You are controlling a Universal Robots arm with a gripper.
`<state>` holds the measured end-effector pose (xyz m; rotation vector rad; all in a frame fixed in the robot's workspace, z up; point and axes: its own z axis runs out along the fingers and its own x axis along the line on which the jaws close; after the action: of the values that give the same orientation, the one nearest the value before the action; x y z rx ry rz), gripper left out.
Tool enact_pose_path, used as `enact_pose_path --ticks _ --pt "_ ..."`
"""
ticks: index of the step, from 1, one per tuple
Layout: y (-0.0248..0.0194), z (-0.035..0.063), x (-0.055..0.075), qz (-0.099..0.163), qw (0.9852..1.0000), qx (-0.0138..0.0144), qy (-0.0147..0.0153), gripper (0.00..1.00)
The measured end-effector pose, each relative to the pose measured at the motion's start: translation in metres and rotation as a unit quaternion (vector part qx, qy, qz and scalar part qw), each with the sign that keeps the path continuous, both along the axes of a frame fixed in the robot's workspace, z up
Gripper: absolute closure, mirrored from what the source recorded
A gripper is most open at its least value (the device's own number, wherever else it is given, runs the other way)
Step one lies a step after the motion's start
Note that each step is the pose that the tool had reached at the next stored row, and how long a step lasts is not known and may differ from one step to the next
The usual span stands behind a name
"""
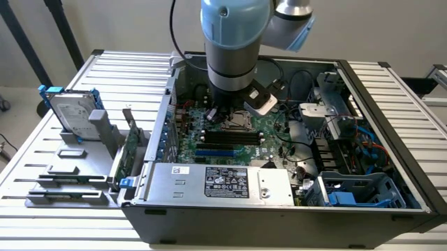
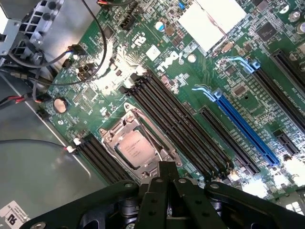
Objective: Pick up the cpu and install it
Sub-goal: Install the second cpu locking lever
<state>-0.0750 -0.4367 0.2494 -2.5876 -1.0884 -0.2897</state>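
Wrist view has the tool [image 2: 167, 183] clenched, its two black fingers [image 2: 157, 191] pressed together with nothing between them, hanging just over the near rim of the socket frame [image 2: 125, 125]. The cpu [image 2: 135, 149] lies flat in that socket, silvery top up, already seated. It is square, so it has no long axis to speak of; its sides run parallel to the memory slots [image 2: 176, 124] beside it, and its printed face is turned askew to the picture edges. The metal frame closes round it on all sides. Black memory slots flank the socket on both sides, one bank close against it, the other just past the frame. Farther out run a long blue card slot [image 2: 245, 129] and a white heat sink [image 2: 209, 21]; loose cables [image 2: 28, 95] cross the case floor on the far side of the board.

Seen from the exterior view, the arm [image 1: 234, 47] comes straight down into the open computer case [image 1: 391, 110], above the green board [image 1: 234, 138]. The case walls box the board in; the room above it is open. A hard drive [image 1: 73, 112] stands upright in a grey holder [image 1: 77, 172] on the slatted desk [image 1: 125, 68], at the exterior view's left, well apart from the case.
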Motion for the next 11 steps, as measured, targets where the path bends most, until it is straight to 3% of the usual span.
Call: enact_pose_path --ticks 11 --pt "0.0003 -0.0159 -0.008 0.0 1.0 0.0046 0.0 0.89"
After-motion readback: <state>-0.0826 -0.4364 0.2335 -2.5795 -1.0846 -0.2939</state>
